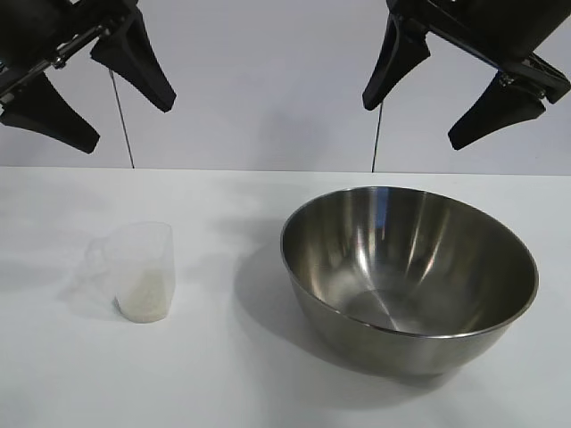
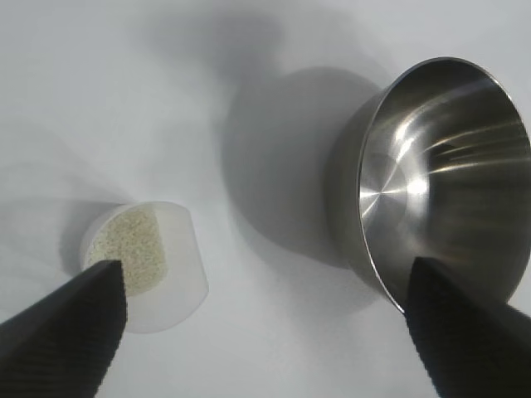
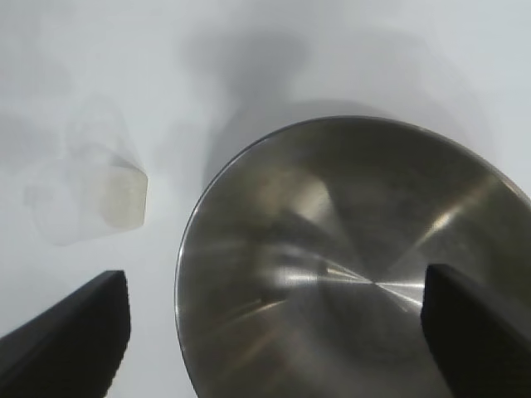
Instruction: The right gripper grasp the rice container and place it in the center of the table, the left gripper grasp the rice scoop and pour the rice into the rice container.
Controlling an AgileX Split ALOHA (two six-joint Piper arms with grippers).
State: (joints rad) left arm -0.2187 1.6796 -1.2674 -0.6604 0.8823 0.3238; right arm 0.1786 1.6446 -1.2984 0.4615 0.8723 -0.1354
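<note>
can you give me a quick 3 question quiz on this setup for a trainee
1. True or false: the rice container already holds rice.
2. The rice lies in: A) the rice scoop B) the steel bowl C) a pile on the table
3. Fill in: both the left gripper and the right gripper hang above the table with fingers ____.

Key: 1 false, its inside is bare; 2 A; 3 open, holding nothing.
</note>
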